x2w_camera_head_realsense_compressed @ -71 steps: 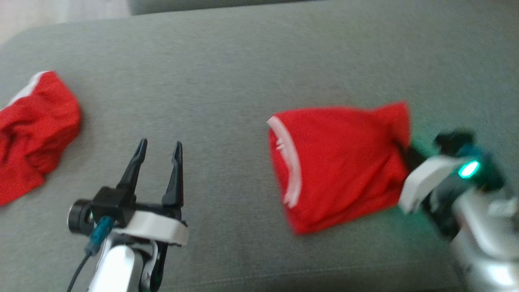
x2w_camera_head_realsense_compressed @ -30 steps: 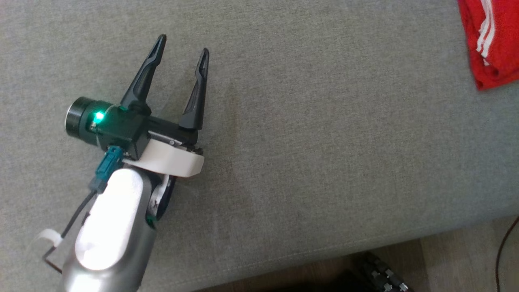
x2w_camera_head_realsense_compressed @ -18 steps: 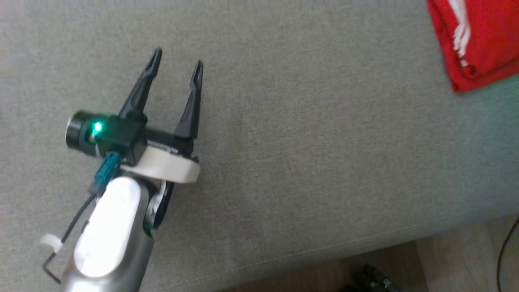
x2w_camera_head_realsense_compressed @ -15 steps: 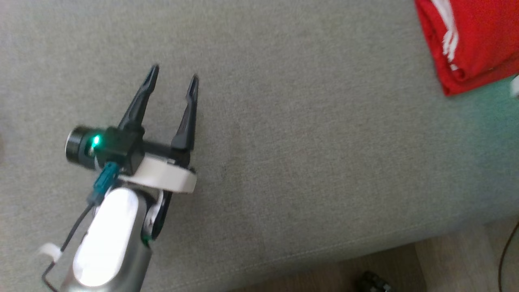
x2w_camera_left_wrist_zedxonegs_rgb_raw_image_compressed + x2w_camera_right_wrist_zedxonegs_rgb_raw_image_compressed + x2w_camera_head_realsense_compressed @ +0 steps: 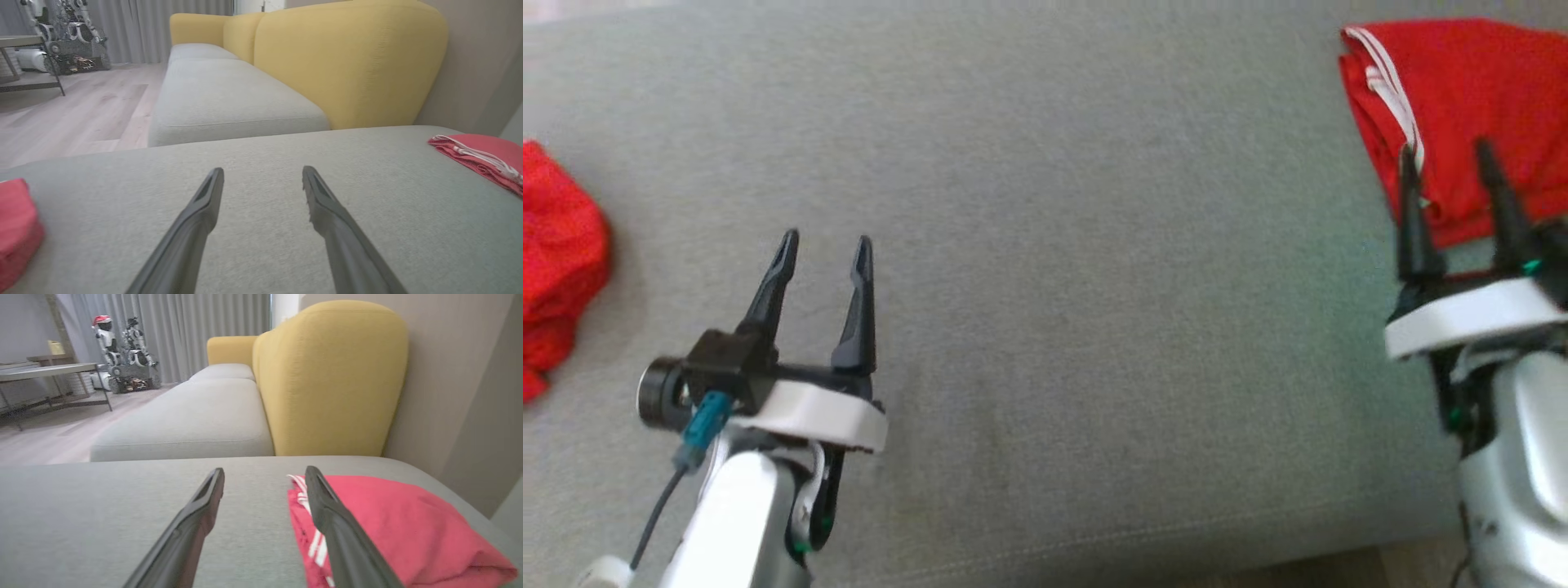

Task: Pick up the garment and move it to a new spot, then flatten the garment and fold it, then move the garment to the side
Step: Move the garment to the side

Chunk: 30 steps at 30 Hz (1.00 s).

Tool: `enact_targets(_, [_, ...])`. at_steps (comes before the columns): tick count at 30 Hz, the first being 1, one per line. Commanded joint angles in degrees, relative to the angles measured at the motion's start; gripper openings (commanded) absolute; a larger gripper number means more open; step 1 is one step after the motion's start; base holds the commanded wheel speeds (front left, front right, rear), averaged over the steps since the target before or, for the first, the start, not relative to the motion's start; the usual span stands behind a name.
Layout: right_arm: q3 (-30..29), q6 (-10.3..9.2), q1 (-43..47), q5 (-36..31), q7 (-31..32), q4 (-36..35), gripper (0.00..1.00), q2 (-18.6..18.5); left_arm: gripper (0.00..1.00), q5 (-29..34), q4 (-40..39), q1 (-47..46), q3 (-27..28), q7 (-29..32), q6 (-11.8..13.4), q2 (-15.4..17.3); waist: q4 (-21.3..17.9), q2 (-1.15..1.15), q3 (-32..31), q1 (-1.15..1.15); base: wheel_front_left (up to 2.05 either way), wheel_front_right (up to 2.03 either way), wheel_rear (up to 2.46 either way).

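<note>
Far left: red heap (image 5: 556, 261), bunched, on the grey cushion (image 5: 1094, 245), cut by the frame edge. Lower left: left gripper (image 5: 826, 240), fingers (image 5: 772, 286) spread and empty, poised over bare cushion, well apart from heap and garment alike; pale forearm (image 5: 739, 523) beneath, with a blue plug (image 5: 706, 413) and dark cable (image 5: 654, 523) at the wrist. Centre: bare cushion, seam (image 5: 1094, 541) along its front edge. Right: right gripper (image 5: 1445, 149), released, fingers parted with nothing between them, tips over the near edge of the garment (image 5: 1470, 73); contact with the fabric not discernible. Upper right: garment, red, folded flat, at the cushion's right end, white stripes (image 5: 1395, 90) down its left edge. Left wrist view: heap at the left margin, wood floor (image 5: 73, 114) behind, both fingers over bare cushion, second grey seat (image 5: 229, 98) and yellow backrest (image 5: 347, 61) beyond, garment at the right margin. Right wrist view: table (image 5: 53, 369) and two small robots (image 5: 122, 347) far back at the left before grey curtains (image 5: 184, 330); left finger over bare cushion, right finger across the garment's striped edge, garment just beside and beyond it to the right.
</note>
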Motion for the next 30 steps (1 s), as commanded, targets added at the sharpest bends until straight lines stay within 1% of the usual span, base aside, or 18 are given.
enact_targets(1, [0.6,-0.05,1.2,-0.9,1.2,-4.3,1.00,0.8,1.00,-0.4,-1.8,-0.1,2.4,-0.7,0.5,0.9,2.2,0.00,-2.5,0.01,0.00,0.00,0.00])
enact_targets(4, [0.2,-0.05,5.0,-1.9,3.7,-9.0,1.00,3.3,1.00,-0.7,-1.7,1.4,2.9,-0.7,0.7,1.3,3.4,0.00,-4.1,0.01,0.00,0.00,0.00])
enact_targets(9, [-0.1,-0.05,10.2,-3.2,5.7,-13.0,1.00,5.4,1.00,-1.0,-1.6,3.6,2.8,-0.7,0.5,1.9,5.0,0.00,-6.8,0.01,0.00,0.00,0.00])
enact_targets(23, [0.0,-0.05,19.3,-3.7,7.7,-16.1,1.00,7.3,1.00,-2.4,-2.7,10.9,2.7,0.5,1.3,3.1,6.9,0.00,-13.8,0.01,0.00,0.00,0.00])
enact_targets(30, [-0.2,-0.05,21.9,-4.3,8.5,-17.7,1.00,7.8,1.00,-3.0,-3.7,13.1,2.3,1.6,1.4,3.4,7.2,0.00,-15.4,0.01,0.00,0.00,0.00])
